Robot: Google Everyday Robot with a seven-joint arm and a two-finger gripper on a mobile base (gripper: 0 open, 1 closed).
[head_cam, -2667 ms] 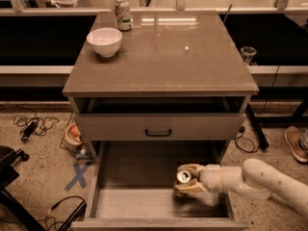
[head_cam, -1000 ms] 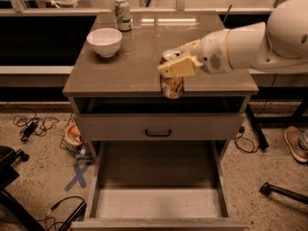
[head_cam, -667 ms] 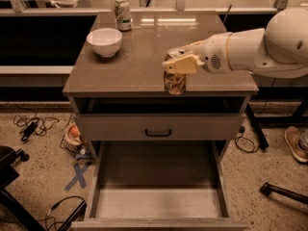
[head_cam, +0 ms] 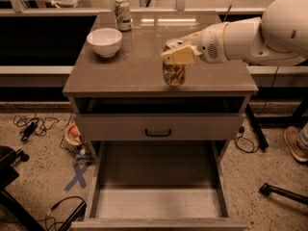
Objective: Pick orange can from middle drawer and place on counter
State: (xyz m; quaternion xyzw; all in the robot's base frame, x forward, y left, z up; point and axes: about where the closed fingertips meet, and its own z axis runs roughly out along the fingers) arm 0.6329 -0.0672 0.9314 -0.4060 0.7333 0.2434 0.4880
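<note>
Gripper (head_cam: 176, 50) clamped on top of upright orange can (head_cam: 173, 74) at front of counter (head_cam: 130, 69)

The orange can (head_cam: 173, 75) is no longer low in the right front corner of the middle drawer (head_cam: 156, 177): it is now just above the bench (head_cam: 134, 66), right of centre and near the front edge. The hand (head_cam: 180, 55) is up out of the drawer too, reaching in from the right above the bench and clasping the can's top. Compared with a second ago, can and hand are a little further back from the front edge, and the can's base is still just above the surface.
</note>
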